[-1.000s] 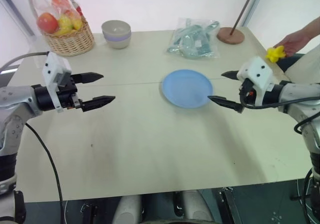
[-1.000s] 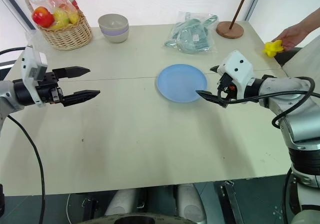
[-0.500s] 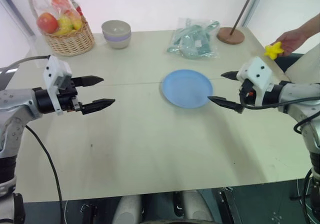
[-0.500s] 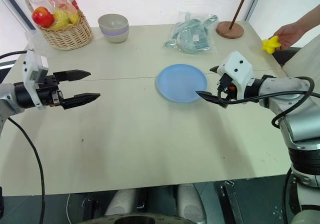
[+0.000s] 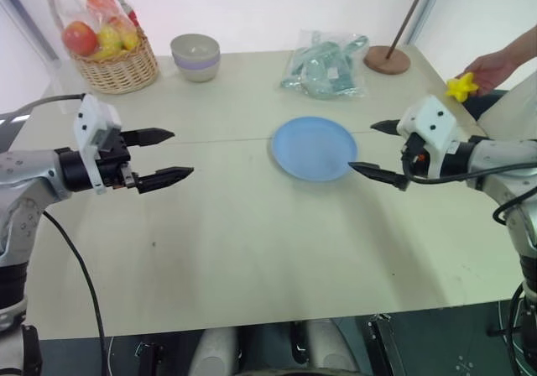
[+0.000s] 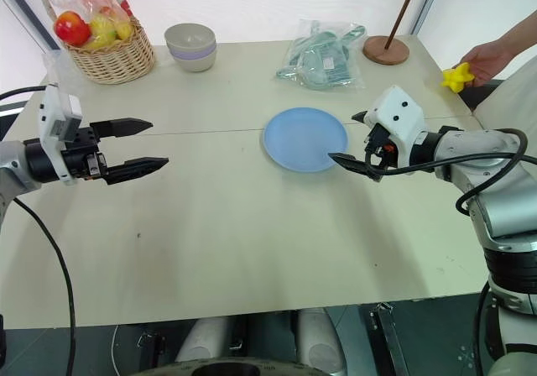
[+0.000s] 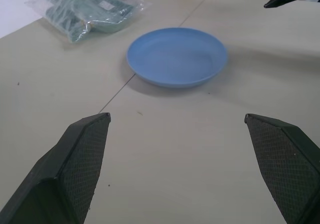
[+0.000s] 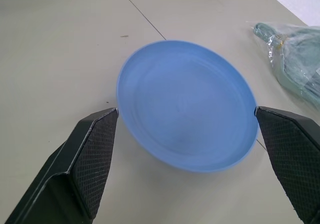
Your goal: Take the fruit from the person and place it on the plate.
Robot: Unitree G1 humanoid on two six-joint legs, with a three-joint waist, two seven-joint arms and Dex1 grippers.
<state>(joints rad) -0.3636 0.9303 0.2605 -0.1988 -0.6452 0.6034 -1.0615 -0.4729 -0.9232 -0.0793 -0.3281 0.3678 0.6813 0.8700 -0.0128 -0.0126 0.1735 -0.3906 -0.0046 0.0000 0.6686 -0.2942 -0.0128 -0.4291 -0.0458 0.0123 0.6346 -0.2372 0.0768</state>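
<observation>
Fruit (image 6: 456,76) bright yellow, lumpy, in person's hand (image 6: 485,59) past table edge; left gripper (image 5: 165,154) and right gripper (image 5: 377,150) both wide, empty.

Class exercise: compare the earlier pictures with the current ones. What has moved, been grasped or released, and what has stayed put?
Only the person's hand with the yellow fruit shifted slightly: it rose a little, then sank back near where it started, still gripping the fruit. Nothing was taken or released. Both the left gripper and right gripper stayed open and still; the plate stayed empty.

No text or label can be read anywhere.
</observation>
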